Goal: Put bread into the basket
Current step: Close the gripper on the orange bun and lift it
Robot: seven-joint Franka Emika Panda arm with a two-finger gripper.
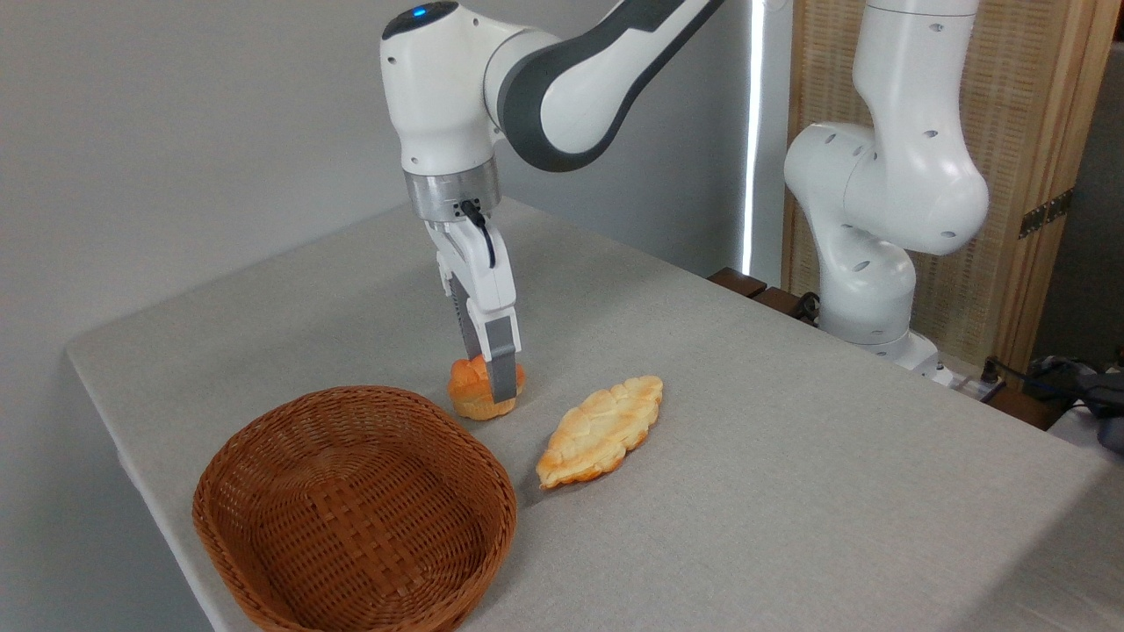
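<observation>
Bun point(472, 388) sits on the worktop point(790, 456) in my claw point(497, 379), fingers open around it; lifting low could snag the wicker basket point(263, 491) rim nearby.

The table point(790, 456) wears a matt grey cloth of fine, even weave, and the basket point(351, 518) at its near left is brown woven wicker, ribbed and faintly shiny. The arm point(562, 96) has glossy white plastic shells with dark grey joint bands and a brushed metal ring at the wrist; the gripper point(492, 373) has matt grey fingers point(501, 364). The bread point(474, 391) looks smooth orange-golden with a paler base, the pastry point(601, 430) to its right pale golden, bumpy and slightly glazed, and at the far right stands a wood-framed screen point(1036, 202) of woven cane.
</observation>
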